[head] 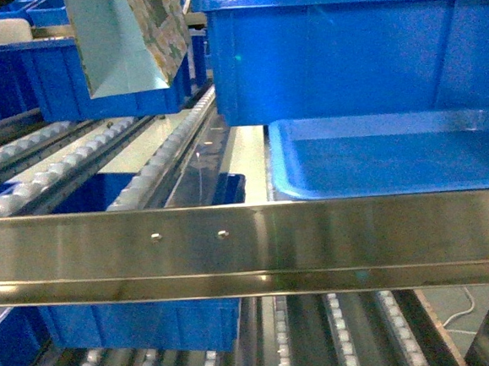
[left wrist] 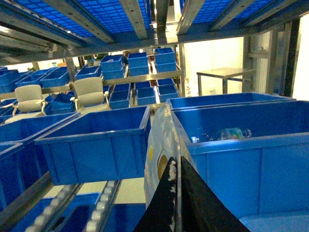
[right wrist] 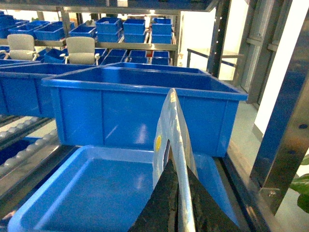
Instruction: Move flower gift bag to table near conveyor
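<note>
Racks of blue bins fill the room behind, with two pale chairs (left wrist: pixel 89 94) and a steel bench (left wrist: pixel 224 77) further back. My left gripper (left wrist: pixel 176 193) shows as two dark, scuffed fingers (left wrist: pixel 166 203) pressed together at the bottom of its wrist view, closed on the thin edge of the bag (left wrist: pixel 161 145), which stands up between them. My right wrist view looks much the same: dark fingers (right wrist: pixel 161 203) meeting at the bottom, with a thin pale sheet with a yellow dot and a cut-out hole rising from them; I cannot tell whether my right gripper (right wrist: pixel 176 200) truly pinches it.

From the head view the bag (head: pixel 127 39) hangs at the top left, above the conveyor (head: pixel 154 165), tilted, with a pale blue-green side panel and a patterned face in greens and yellows. Its top runs out of view.

Just right of the bag in the left wrist view is a deep bin (left wrist: pixel 241 150) holding what looks like clear plastic bottles (left wrist: pixel 224 134); left of it is another bin (left wrist: pixel 96 145) whose inside I cannot see. A shallow blue tray (head: pixel 390 154) lies at the front right with nothing visible inside, and a tall bin (head: pixel 353 51) stands right behind it. A shiny steel rail (head: pixel 249 246) crosses the front, with more roller lanes and bins below.
</note>
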Robot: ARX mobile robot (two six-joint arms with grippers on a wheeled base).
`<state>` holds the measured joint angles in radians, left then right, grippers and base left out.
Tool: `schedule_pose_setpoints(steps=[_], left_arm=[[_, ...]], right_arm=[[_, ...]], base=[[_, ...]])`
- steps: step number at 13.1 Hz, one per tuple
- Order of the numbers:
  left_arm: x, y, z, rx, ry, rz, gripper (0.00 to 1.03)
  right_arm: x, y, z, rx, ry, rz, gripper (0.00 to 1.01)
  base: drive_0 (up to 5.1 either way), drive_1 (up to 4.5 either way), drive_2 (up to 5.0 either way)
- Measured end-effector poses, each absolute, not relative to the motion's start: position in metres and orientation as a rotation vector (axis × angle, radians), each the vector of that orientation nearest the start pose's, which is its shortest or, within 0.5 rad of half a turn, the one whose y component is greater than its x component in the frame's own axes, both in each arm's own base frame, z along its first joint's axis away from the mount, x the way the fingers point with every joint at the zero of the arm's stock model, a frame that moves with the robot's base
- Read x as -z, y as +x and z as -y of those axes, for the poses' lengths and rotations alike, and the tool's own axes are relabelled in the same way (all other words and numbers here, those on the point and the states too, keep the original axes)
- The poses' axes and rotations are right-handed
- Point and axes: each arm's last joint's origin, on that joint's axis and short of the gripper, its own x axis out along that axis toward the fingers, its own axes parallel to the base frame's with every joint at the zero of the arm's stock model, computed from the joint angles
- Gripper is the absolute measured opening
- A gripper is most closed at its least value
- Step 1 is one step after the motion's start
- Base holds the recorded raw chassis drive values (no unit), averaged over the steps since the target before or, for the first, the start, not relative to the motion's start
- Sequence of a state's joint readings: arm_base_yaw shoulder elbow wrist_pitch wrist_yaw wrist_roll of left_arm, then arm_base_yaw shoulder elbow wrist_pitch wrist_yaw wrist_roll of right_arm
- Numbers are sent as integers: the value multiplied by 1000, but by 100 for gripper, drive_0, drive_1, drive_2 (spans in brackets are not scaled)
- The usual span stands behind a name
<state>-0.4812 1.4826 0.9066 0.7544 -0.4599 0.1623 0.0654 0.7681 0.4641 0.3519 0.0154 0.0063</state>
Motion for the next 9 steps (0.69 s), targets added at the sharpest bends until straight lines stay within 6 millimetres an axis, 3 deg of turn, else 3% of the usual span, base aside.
schedule_pose_setpoints(steps=[9], left_arm=[[-301,296,139,4,81,163,2]], right_arm=[[-275,178,-11,-50,8,42,2]], base=[[-444,25,419]])
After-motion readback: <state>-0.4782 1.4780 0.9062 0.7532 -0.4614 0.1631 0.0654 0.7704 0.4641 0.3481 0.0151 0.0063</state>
